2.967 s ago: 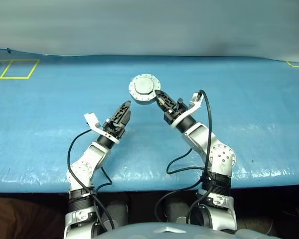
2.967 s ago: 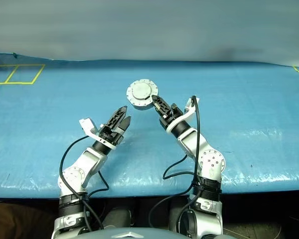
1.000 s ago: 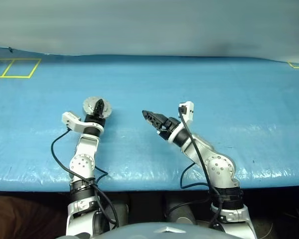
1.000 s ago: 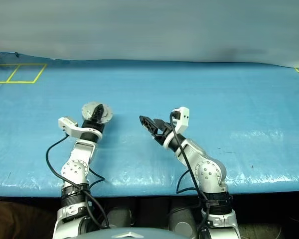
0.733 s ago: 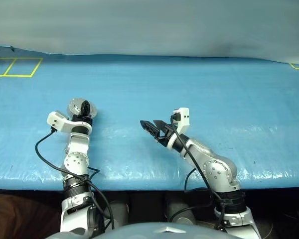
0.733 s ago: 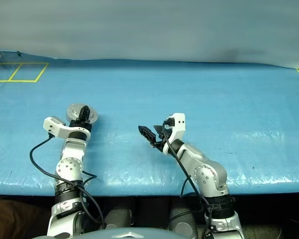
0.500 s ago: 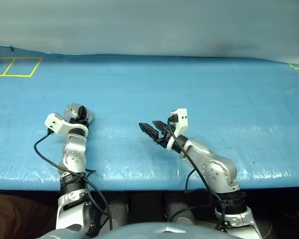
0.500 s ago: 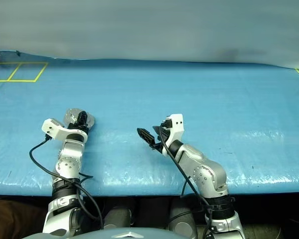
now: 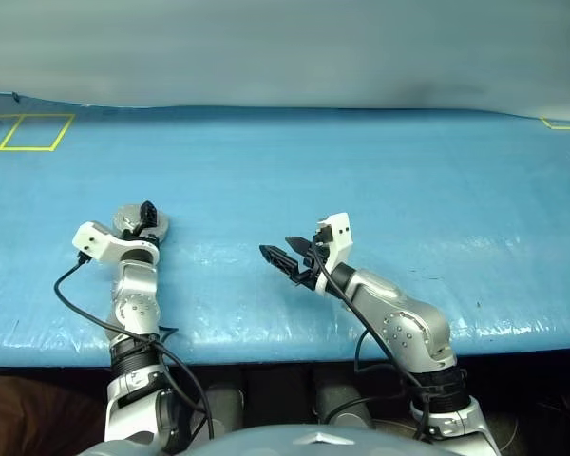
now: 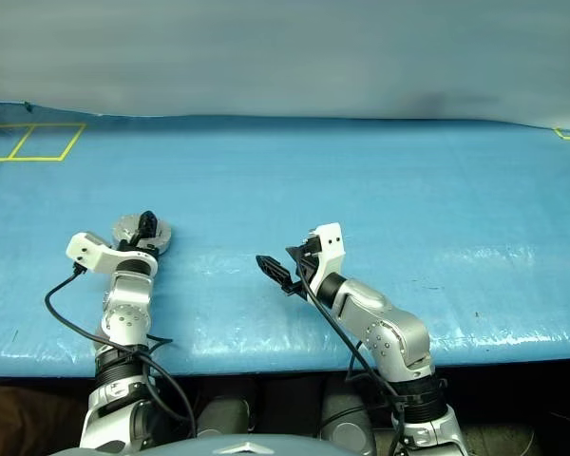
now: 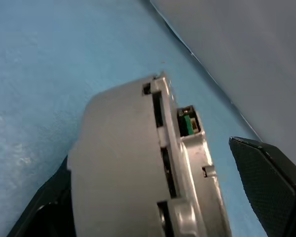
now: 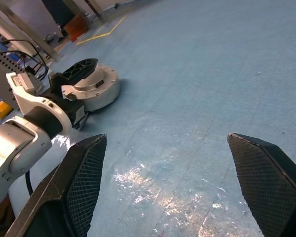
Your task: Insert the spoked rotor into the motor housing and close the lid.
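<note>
L tool [image 12: 75, 75] fingers apart round closed motor housing [image 12: 96, 89] on counter [image 9: 380, 171]; R tool [image 9: 287, 256] apart, empty

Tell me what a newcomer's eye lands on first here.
First, the round silver motor housing with its lid closed, lying on the blue table cover at the robot's left, the left end effector around it. Next, the right end effector, open and empty above the cover's middle.
</note>
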`<state>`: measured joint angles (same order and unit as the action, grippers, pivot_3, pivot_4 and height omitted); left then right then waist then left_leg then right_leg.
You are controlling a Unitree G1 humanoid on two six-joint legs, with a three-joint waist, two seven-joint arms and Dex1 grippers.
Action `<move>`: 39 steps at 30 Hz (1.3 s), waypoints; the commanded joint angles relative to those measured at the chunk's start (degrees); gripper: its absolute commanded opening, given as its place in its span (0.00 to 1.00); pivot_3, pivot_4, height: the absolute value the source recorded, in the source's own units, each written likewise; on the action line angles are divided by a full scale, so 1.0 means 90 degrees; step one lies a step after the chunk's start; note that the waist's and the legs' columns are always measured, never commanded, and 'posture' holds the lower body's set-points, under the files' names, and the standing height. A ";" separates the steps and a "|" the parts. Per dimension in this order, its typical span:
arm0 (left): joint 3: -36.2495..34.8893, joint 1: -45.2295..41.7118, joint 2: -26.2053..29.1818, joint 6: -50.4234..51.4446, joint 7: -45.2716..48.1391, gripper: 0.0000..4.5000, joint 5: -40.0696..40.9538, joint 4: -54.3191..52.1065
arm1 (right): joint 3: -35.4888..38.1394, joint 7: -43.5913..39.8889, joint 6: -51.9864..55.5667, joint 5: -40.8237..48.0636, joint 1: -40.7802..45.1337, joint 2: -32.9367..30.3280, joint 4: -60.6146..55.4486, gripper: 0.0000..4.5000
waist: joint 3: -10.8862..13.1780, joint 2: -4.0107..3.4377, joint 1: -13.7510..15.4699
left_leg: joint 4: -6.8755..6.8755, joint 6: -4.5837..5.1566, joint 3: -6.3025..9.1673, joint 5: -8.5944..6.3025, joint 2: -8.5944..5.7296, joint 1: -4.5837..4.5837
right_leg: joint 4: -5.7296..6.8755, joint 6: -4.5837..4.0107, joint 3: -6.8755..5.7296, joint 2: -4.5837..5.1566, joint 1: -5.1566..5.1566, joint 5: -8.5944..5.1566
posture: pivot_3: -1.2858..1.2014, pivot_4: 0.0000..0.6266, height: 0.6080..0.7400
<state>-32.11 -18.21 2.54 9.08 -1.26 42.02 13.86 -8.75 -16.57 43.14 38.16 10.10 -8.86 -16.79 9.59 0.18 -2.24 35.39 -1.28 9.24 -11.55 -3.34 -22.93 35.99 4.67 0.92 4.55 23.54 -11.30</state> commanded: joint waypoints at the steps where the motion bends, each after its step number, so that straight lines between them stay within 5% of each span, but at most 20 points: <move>1: -0.0152 0.0054 0.0068 -0.0194 0.0026 0.99 0.0150 -0.0539 | -0.0035 -0.0140 0.0010 -0.0057 0.0090 0.0031 -0.0123 0.92 | -0.0001 0.0002 0.0024 | 0.0001 0.0000 0.0000 0.0000 -0.0001 -0.0001 | 0.0000 0.0001 0.0000 0.0000 0.0000 0.0001 | 0.52 0.24 1.00; 11: -0.0361 0.0294 0.0111 -0.0591 -0.0268 0.99 0.0031 -0.1474 | 0.0018 -0.0212 0.0042 -0.0253 0.0178 0.0069 -0.0029 0.92 | 0.0000 0.0011 0.0097 | 0.0007 -0.0001 0.0002 0.0000 -0.0002 -0.0003 | -0.0001 -0.0010 0.0000 0.0001 -0.0002 -0.0003 | 0.52 0.24 1.00; 17: 0.0673 0.0410 0.0195 -0.0418 0.1505 0.99 0.0319 -0.2235 | -0.0164 -0.0314 -0.1484 -0.1547 0.0076 -0.0273 -0.0011 0.92 | 0.0001 0.0015 0.0137 | 0.0013 -0.0001 0.0000 0.0000 -0.0006 -0.0007 | -0.0003 -0.0012 0.0000 0.0001 -0.0005 -0.0003 | 0.52 0.24 1.00; 26: 0.3091 0.0841 0.1804 0.0571 0.3824 0.99 -0.0934 -0.2603 | 0.0435 -0.1075 -0.2155 -0.1903 -0.0070 -0.1291 0.0055 0.92 | 0.0002 0.0014 0.0013 | 0.0007 0.0000 -0.0013 0.0000 0.0000 0.0002 | 0.0002 -0.0029 0.0012 -0.0005 -0.0001 -0.0012 | 0.52 0.24 1.00; 30: 0.4439 0.0894 0.2989 0.0623 0.4605 0.99 -0.2441 -0.2563 | 0.0503 -0.1379 -0.2287 -0.2147 -0.0168 -0.1730 0.0097 0.92 | 0.0003 0.0011 0.0013 | -0.0005 0.0000 -0.0019 0.0000 0.0007 0.0009 | 0.0004 -0.0038 0.0016 -0.0009 0.0003 -0.0015 | 0.52 0.24 1.00; 39: 0.4839 0.0979 0.3409 0.0551 0.5837 1.00 -0.2556 -0.2397 | 0.0425 -0.2055 -0.2301 -0.2169 -0.0345 -0.1967 0.0279 1.00 | 0.0005 0.0010 0.0025 | -0.0014 0.0000 -0.0025 -0.0001 0.0009 0.0005 | 0.0001 -0.0040 0.0021 -0.0005 0.0012 -0.0017 | 0.52 0.24 1.00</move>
<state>12.24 -9.54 32.74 14.78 50.04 18.63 -7.03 -5.26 -34.17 23.83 18.57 7.20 -26.24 -13.69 9.64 0.28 -2.01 35.27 -1.28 9.02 -11.55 -3.26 -22.88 36.01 4.31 1.12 4.51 23.65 -11.46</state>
